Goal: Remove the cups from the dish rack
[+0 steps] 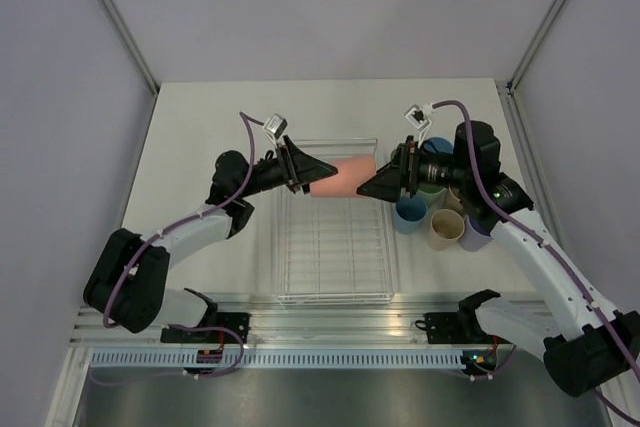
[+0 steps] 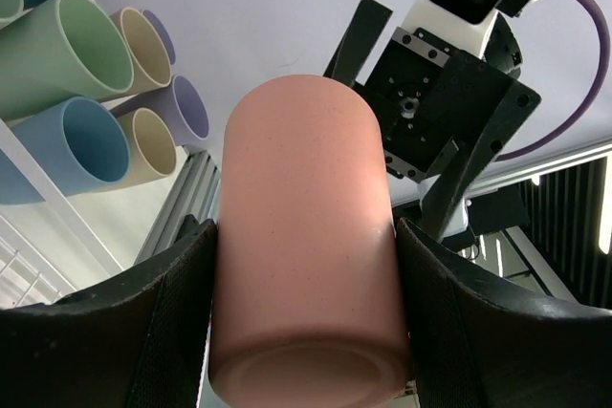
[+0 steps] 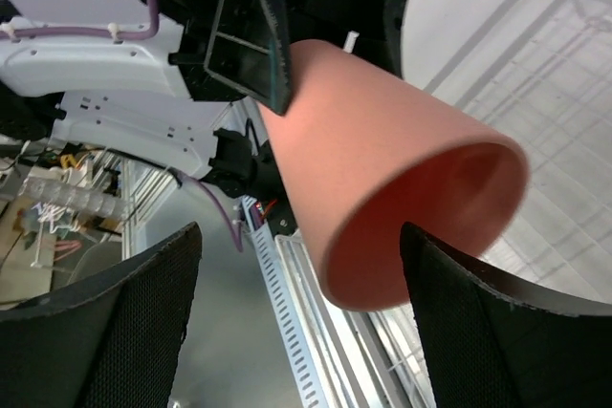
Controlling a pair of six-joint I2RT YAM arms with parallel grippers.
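- Pink cup (image 2: 306, 236) fills the left wrist view, closed base nearest the lens. The left gripper (image 1: 318, 171) is clamped on its sides near the base end, both fingers flat against the wall.
- Cup is held in the air above the far end of the rack (image 1: 282, 247), lying on its side.
- Long axis: level, running left to right across the top view. Base points at the left gripper, open mouth at the right gripper (image 1: 368, 185).
- Right gripper: jaws spread wide, holding nothing. In the right wrist view its right finger overlaps the open mouth, with a gap only on the left finger's side; no contact that I can see.
- Key relation: cup lies straight ahead of the right gripper, rim at about the fingertips.
- Other cups (image 1: 447, 228) stand mouth-up in a cluster on the table (image 1: 200, 127), just right of the rack beside the right arm, so that arm is nearer the set-down spot.
- No cup shows on the visible rack floor; the patch under the grippers is hidden.
- Judgement: hand-over, left to right. Right must close on the cup before left lets go. A squeeze on the open rim may slip, so a deeper bite looks safer.
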